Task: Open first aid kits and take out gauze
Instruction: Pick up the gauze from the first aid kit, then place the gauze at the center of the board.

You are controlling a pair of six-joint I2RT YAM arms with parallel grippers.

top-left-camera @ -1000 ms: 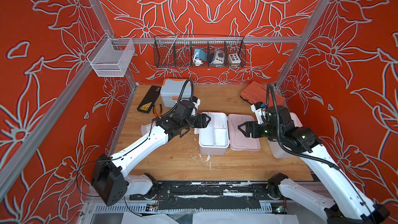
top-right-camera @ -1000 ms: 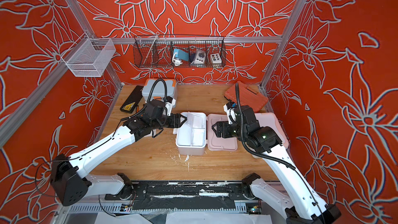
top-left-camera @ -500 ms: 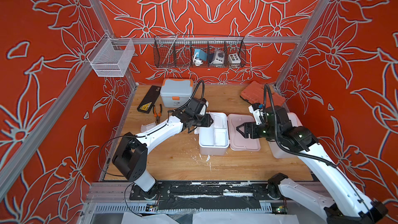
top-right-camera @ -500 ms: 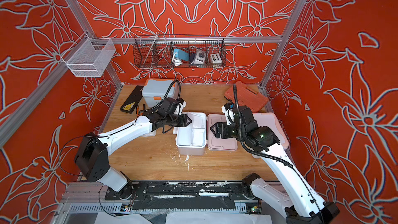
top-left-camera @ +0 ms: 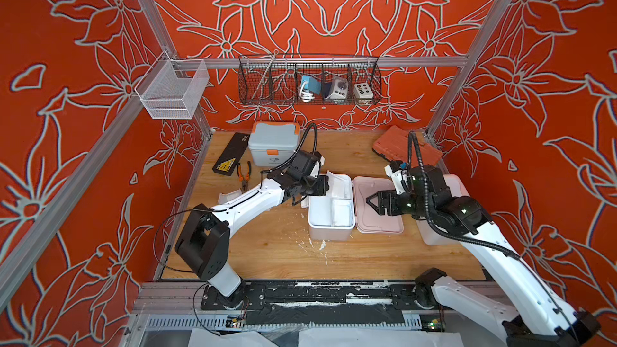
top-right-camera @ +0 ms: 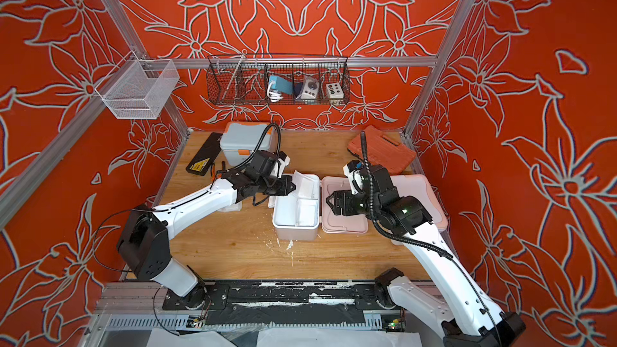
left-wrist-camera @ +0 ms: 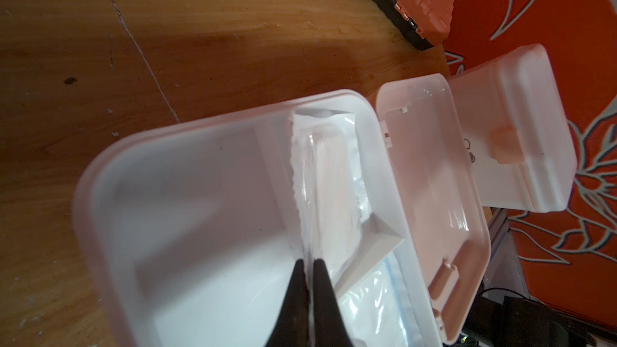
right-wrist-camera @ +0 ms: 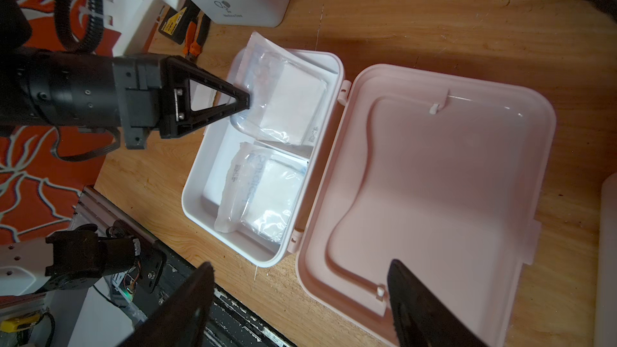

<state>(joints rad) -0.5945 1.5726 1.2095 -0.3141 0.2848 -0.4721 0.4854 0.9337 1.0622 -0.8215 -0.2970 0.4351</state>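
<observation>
wooden table (top-left-camera: 267, 248) between orange floral walls (top-left-camera: 334, 11) holds an open first aid kit (top-left-camera: 329, 232).

L gripper (left-wrist-camera: 309, 261) pinching gauze pkt (left-wrist-camera: 334, 195), kit (left-wrist-camera: 187, 148) open.

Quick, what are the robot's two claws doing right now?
Left gripper: shut on a gauze packet at its edge.
Right gripper: open, empty, above the pink lid.

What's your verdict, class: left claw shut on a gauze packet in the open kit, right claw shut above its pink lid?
The right claw is open, not shut, above the pink lid; the right wrist view shows this. The left claw is shut on a gauze packet in the open kit.
</observation>
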